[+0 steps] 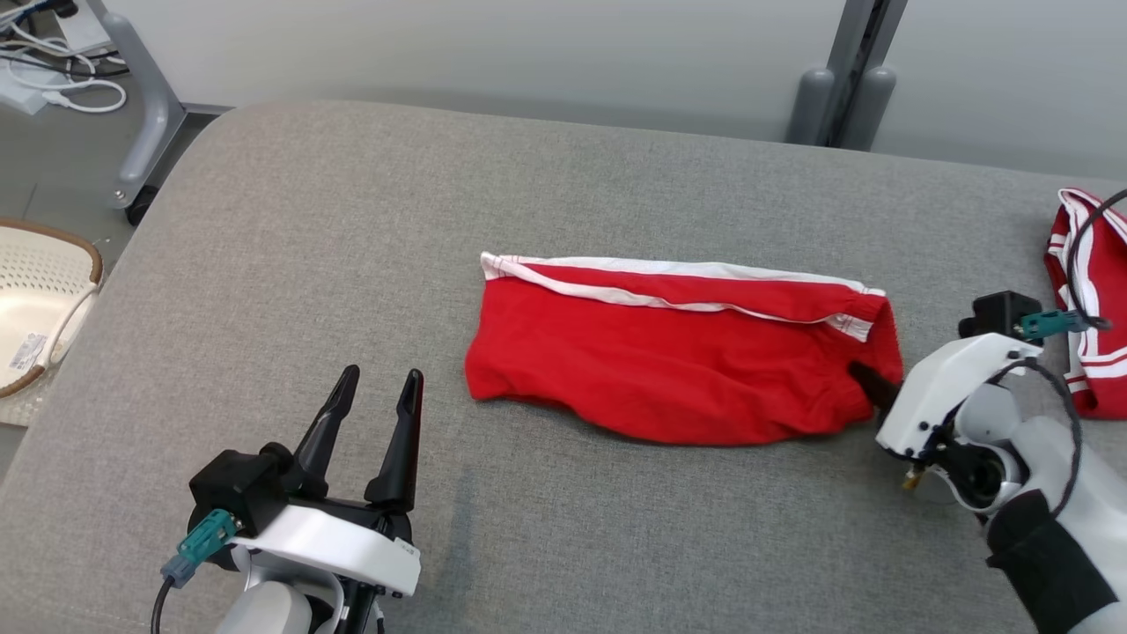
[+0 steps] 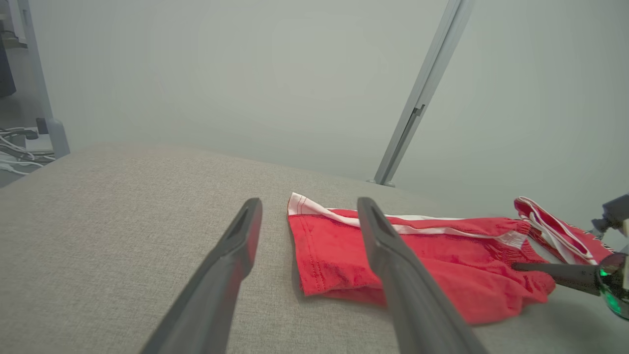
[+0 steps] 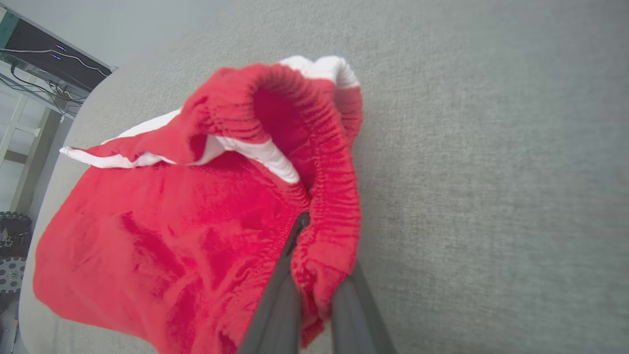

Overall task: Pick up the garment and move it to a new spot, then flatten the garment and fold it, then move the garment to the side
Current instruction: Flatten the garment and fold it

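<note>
Garment: red soft-knit shorts with white side stripe and gathered elastic waistband (image 1: 678, 361), lying roughly flat mid-surface, long axis left-right, waistband at the right end.

Handling, judged: light, limp, 0 stiffness. It likely drapes and bunches if lifted from 1 point. The knit looks grippy and not fragile. Best hold is the waistband, since it is thick, layered and unlikely to slip out. Flattening probably needs 2 holds: the waistband end plus the left hem.

Right gripper (image 1: 872, 386): fingers pinched narrow on the waistband, with cloth bunched between them in the right wrist view. Left gripper (image 1: 380, 387): fingers spread wide, empty, low-left, well apart from the shorts, with the left hem ahead of it.

Surface: grey woven upholstered pad with rounded corners (image 1: 352, 220), matt. Dragged cloth probably catches on it rather than slides.

Room: 2nd red-and-white garment (image 1: 1087, 291) heaped at the right edge, near the right arm, so there is snag risk when moving the shorts aside. White perforated basket (image 1: 44, 299) sits beside the pad's left edge. Loose white cables (image 1: 62, 79) and a grey castor frame leg (image 1: 145, 114) are top-left. Pale wall panels (image 1: 528, 53) are behind.
</note>
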